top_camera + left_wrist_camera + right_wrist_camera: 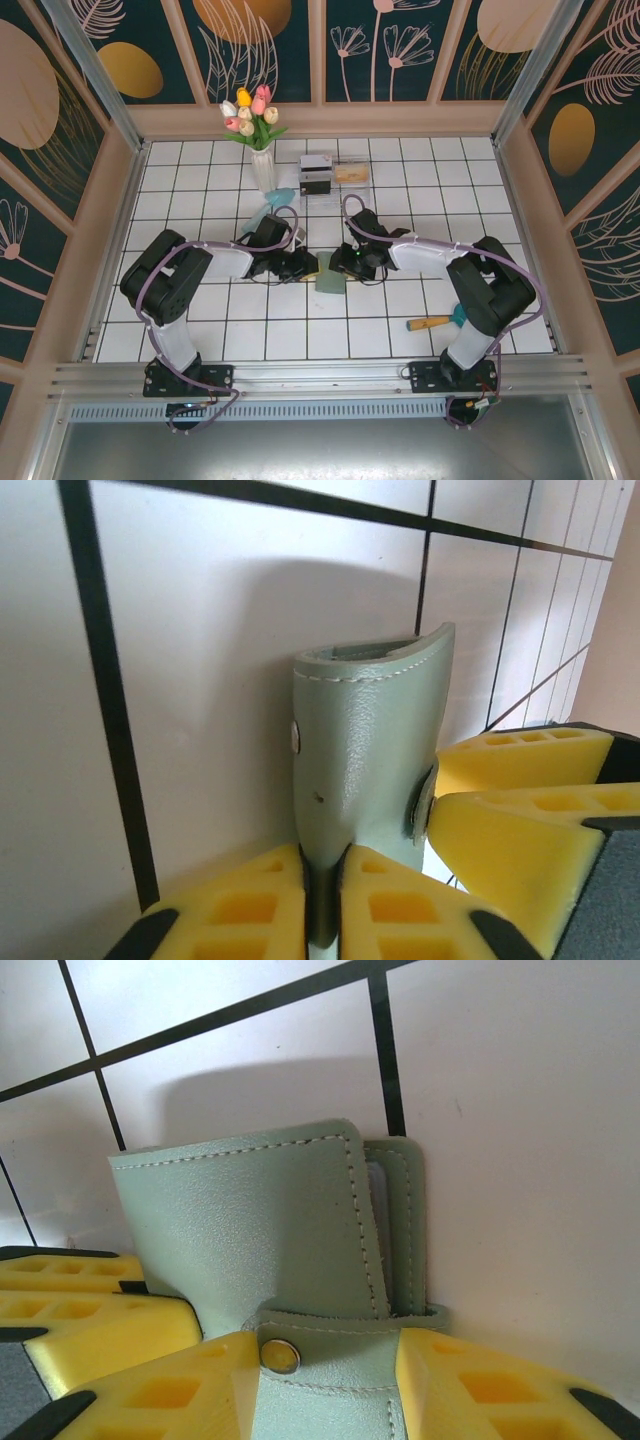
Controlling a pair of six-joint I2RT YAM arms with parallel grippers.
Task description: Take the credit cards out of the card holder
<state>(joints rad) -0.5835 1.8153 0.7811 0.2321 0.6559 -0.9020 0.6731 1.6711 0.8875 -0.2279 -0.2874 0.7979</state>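
The left pincer (pixel 303 266) (pixel 322 865), two yellow ribbed fingers, is clamped together on the lower edge of the sage-green soft leather card holder (pixel 330 283) (pixel 370 740) (pixel 240 1220). The right pincer (pixel 347 262) (pixel 328 1345) grips the same card holder from the opposite side, one finger at each side of its snap strap. The card holder is held folded, broad face up, low over the white-tiled tabletop (pixel 200 330) with dark grout lines, nearer the arms than the white vase of pink and yellow tulips (pixel 263 168) and a little right of it. A pale strip shows inside the fold; whether it is a card I cannot tell. Just right of the vase sits a clear plastic compartment box (pixel 335 178). Well to the vase's right and much nearer lies a wooden-handled tool (pixel 428 323). Behind the vase and to both sides rise dark teal wall panels with printed flowers (pixel 400 40), set in pale wooden frames.
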